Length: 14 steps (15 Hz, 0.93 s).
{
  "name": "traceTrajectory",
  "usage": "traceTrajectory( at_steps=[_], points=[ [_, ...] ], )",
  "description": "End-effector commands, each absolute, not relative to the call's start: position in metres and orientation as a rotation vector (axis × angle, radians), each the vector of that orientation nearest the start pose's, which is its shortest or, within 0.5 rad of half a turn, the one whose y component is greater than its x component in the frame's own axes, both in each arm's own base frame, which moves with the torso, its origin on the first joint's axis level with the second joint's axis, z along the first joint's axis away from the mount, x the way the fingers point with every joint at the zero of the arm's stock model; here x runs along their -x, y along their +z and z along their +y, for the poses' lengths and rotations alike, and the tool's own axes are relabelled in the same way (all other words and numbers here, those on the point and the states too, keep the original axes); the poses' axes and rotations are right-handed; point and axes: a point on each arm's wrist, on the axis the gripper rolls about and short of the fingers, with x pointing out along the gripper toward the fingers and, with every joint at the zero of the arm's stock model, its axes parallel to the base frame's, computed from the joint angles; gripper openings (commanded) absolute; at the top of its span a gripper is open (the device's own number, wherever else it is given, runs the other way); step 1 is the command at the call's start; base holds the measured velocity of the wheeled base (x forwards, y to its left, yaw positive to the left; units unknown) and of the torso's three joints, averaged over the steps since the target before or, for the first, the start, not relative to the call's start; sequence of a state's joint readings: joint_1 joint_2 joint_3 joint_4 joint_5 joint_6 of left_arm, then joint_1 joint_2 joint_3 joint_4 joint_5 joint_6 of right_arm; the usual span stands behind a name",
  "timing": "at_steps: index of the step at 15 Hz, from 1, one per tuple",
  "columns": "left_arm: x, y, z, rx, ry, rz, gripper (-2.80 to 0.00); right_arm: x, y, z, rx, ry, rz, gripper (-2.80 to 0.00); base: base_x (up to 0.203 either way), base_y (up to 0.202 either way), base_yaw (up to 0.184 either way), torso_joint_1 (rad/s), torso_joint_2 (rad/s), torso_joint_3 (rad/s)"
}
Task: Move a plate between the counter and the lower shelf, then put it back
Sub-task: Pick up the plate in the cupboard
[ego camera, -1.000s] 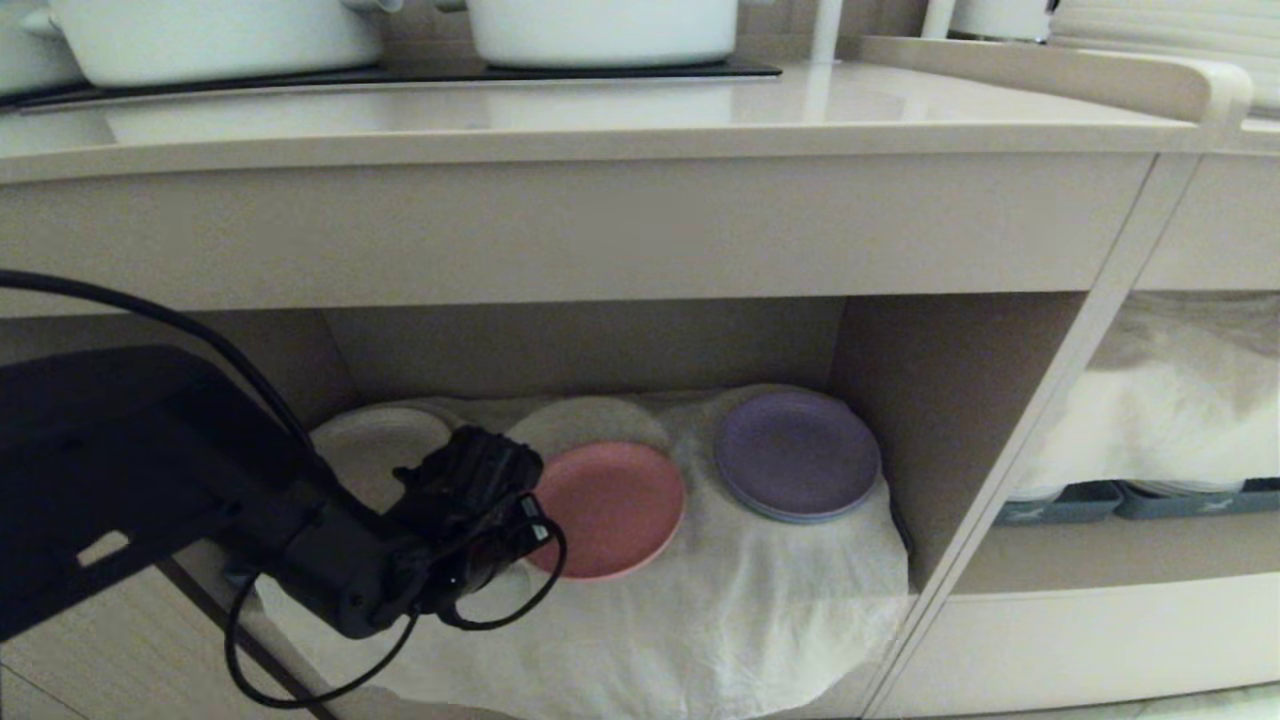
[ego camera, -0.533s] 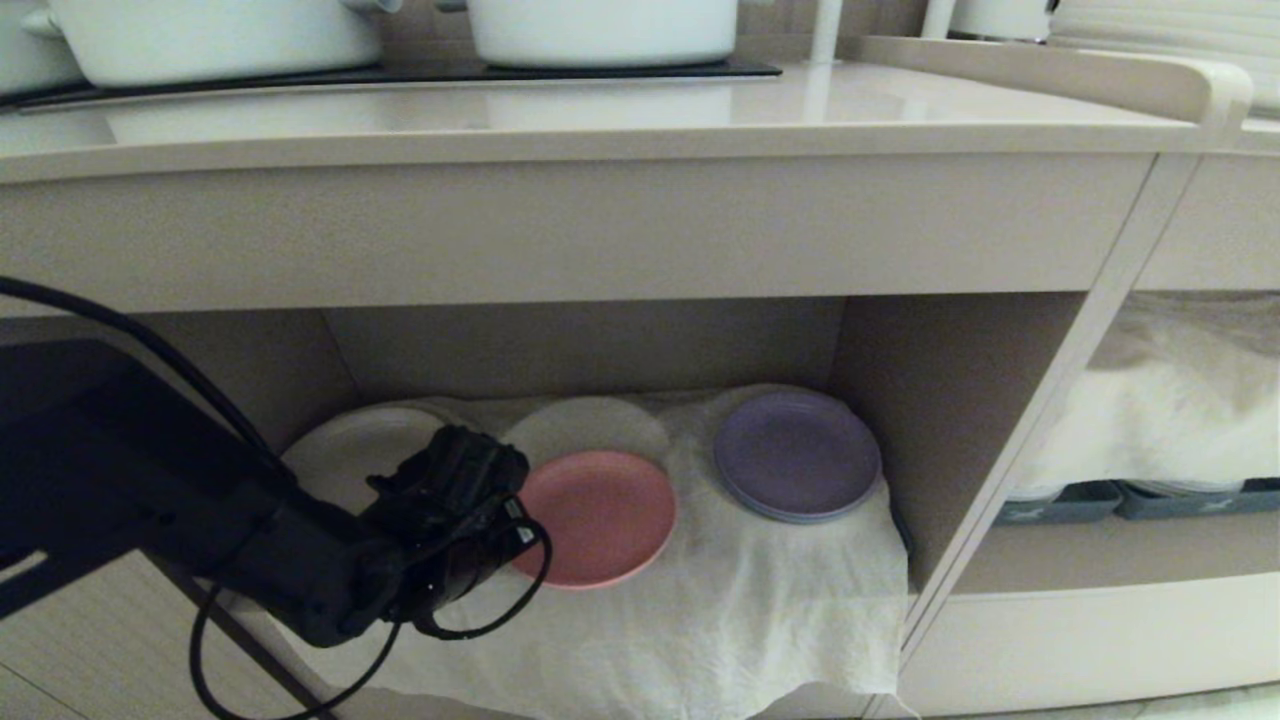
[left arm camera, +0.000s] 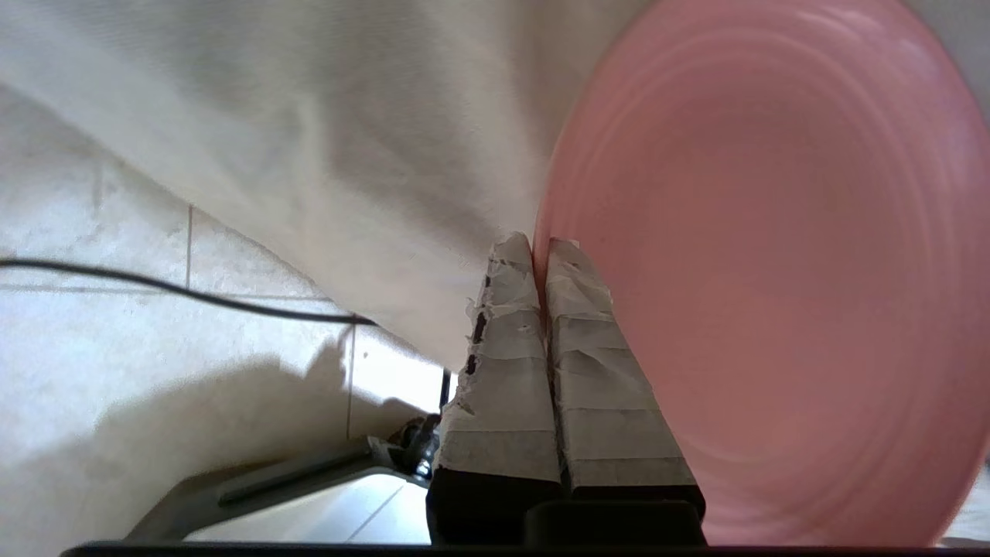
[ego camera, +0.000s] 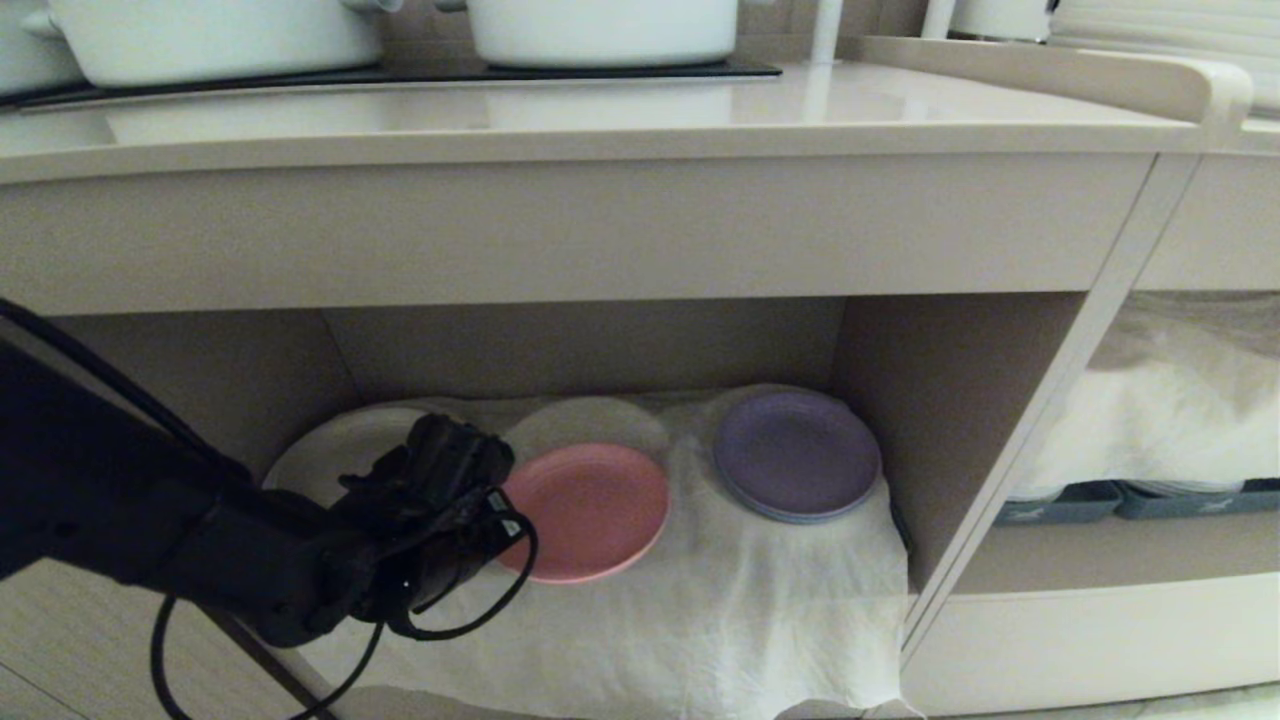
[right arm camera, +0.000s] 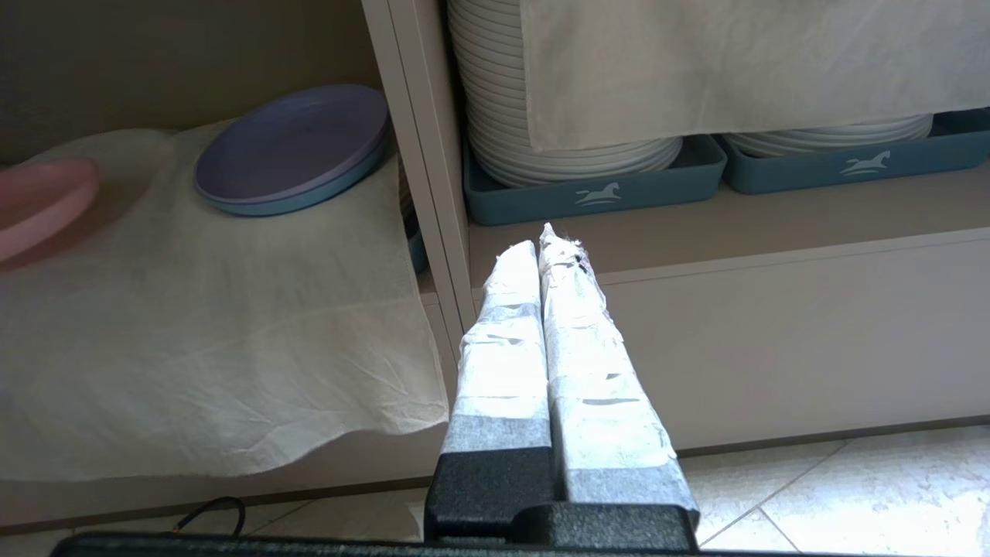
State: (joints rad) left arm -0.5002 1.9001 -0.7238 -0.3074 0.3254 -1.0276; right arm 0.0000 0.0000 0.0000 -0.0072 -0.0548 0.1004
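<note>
One small round matte pink plate [ego camera: 585, 512] sits above the white cloth [ego camera: 720, 610] of the lower shelf's [ego camera: 870, 350] front, its left rim pinched between the left gripper's [left arm camera: 539, 255] taped fingers.

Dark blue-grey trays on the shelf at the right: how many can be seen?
2. One tray sits beside the divider under a tall stack of white plates; the second tray is further right. More may be hidden.
</note>
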Motion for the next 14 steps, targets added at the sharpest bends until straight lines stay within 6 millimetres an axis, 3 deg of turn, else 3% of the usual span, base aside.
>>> traceTrajectory(
  at_steps=[1,14],
  points=[
    [-0.263,0.082,-0.135,0.638,0.262,0.764,-2.8,0.023,0.076,-0.001,-0.101,-0.055,-0.01,-2.8,0.0,0.0,0.0,0.0,0.0,0.0],
    [-0.209,0.101,-0.11,0.613,0.264,0.772,-2.8,0.023,0.076,-0.001,-0.101,-0.055,-0.01,-2.8,0.0,0.0,0.0,0.0,0.0,0.0]
  ],
)
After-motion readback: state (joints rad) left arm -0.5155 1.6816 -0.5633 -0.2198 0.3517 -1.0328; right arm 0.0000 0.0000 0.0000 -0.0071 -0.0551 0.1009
